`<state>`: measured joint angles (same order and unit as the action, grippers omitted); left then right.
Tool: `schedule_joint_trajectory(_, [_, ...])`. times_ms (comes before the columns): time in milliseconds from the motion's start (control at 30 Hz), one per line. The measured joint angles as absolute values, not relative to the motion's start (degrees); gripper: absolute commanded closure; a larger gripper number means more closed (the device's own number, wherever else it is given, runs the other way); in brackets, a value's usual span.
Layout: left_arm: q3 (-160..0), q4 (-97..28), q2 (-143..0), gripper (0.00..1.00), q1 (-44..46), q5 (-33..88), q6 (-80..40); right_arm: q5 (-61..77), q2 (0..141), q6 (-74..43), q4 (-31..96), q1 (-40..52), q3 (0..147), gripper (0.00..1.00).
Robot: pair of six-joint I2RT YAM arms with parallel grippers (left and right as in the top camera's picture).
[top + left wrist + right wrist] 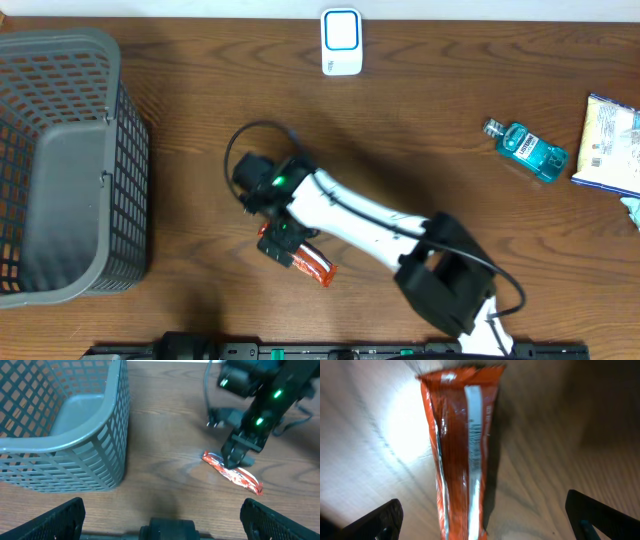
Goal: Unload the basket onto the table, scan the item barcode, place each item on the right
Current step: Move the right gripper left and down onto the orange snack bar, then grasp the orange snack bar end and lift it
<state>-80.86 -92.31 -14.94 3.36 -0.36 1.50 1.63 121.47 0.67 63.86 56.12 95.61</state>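
Directly below the wide-apart right gripper [236, 456], the red snack bar [465, 450] lies flat on the table [400, 120], its length running between the fingers; the left gripper [165, 521], likewise spread, sits farther off.

Looks like a mock shop checkout in a lab: wood table [200, 100] w/ grey basket [132, 200], white scanner [341, 41], mouthwash bottle [527, 148], snack bag [610, 145], plus a robot arm [350, 215].

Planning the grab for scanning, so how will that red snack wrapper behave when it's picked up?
The red snack wrapper looks glossy and creased, so it is probably slippery and floppy rather than stiff. It lies flat and thin on the table, so it seems light and unlikely to roll.
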Motion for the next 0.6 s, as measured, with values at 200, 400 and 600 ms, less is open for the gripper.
schedule_joint_trajectory(200, [-80.86,-92.31,-14.94,0.01,3.36,-0.38,1.50,-2.79,126.43,0.75,64.14,60.14,95.50,0.17])
schedule_joint_trajectory(400, [-80.86,-92.31,-14.94,0.01,3.36,-0.38,1.50,-4.93,127.76,0.21,64.07,62.19,95.57,0.99])
schedule_joint_trajectory(600, [-80.86,-92.31,-14.94,0.01,3.38,-0.36,1.50,-6.11,127.90,-1.89,65.08,62.30,95.57,0.99])
